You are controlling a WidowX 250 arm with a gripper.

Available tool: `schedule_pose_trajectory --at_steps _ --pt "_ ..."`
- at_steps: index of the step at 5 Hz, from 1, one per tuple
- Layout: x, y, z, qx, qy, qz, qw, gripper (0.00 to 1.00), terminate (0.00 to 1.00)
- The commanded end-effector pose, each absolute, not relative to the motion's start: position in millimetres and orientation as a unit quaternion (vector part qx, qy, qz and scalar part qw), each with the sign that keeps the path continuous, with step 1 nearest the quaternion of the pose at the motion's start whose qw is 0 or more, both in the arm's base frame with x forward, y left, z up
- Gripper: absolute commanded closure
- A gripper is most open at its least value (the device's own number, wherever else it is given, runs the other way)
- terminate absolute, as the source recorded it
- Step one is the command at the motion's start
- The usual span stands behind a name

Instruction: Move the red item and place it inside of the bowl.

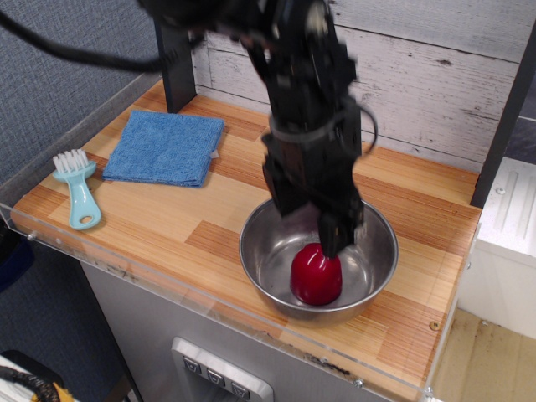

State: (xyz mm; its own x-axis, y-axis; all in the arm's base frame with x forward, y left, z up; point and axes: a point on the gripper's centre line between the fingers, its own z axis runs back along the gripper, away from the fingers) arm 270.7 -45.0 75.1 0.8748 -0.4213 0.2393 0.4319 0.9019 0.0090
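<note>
We see the red item (316,275) sitting dome-up on the bottom of the bowl (373,219), toward its front. The bowl stands on the wooden counter (167,219), near the front right. The black gripper (311,228) hangs above the bowl's back half, its lower fingertip (333,243) just over the top of the red item; we can't tell if it touches. It has no hold on the item. The arm is motion-blurred, so we can't tell how far apart the jaws stand.

On the left of the counter, well apart from the bowl, a folded blue cloth (164,149) lies flat, and a light-blue brush (79,191) with white bristles lies near the left edge, just beside the cloth. A white plank wall (435,75) runs behind.
</note>
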Motion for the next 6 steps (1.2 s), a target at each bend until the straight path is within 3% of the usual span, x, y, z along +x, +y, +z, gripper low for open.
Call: schedule_pose_trajectory --at_steps 1,3,6 --pt "258.9 -22.3 137.6 -0.011 -0.16 -0.169 0.972 0.0 0.0" --pt "250.3 -10.9 167.3 -0.014 -0.183 -0.146 0.972 0.0 0.0" --pt "250.3 -10.9 167.3 -0.014 -0.183 -0.146 0.972 0.0 0.0"
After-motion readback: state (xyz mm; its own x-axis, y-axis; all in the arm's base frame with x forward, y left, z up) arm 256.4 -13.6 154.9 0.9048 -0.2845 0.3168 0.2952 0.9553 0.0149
